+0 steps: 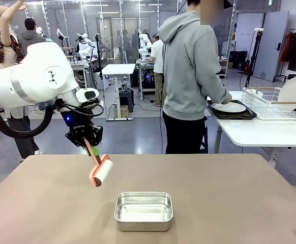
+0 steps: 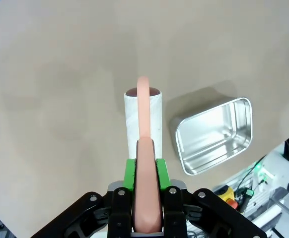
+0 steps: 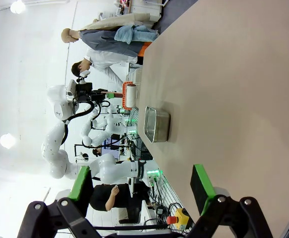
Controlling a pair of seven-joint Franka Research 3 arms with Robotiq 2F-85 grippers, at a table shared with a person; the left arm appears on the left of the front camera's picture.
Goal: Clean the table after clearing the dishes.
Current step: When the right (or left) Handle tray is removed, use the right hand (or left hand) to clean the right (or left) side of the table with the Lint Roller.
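1. Left gripper is clamped on the salmon-pink handle of a lint roller, green pads pressed to either side of the handle; roller hangs tilted just above the table, left of centre.
2. In the left wrist view the roller's white drum sits below the gripper w/ the steel pan to its right.
3. Steel pan sits near-centre on the table, just right of and nearer than the roller, apart from it; nothing seen inside.
4. Right gripper stands wide apart, nothing between its pads; it looks along the tabletop toward the pan and roller farther off.
5. Person in grey hoodie stands beyond the far edge, back turned, hands at a white side table to the right.
6. There, a white plate lies on a dark tray; beside it a wire rack holds another plate on edge.
7. Whether cutlery is on the tray: cannot tell.
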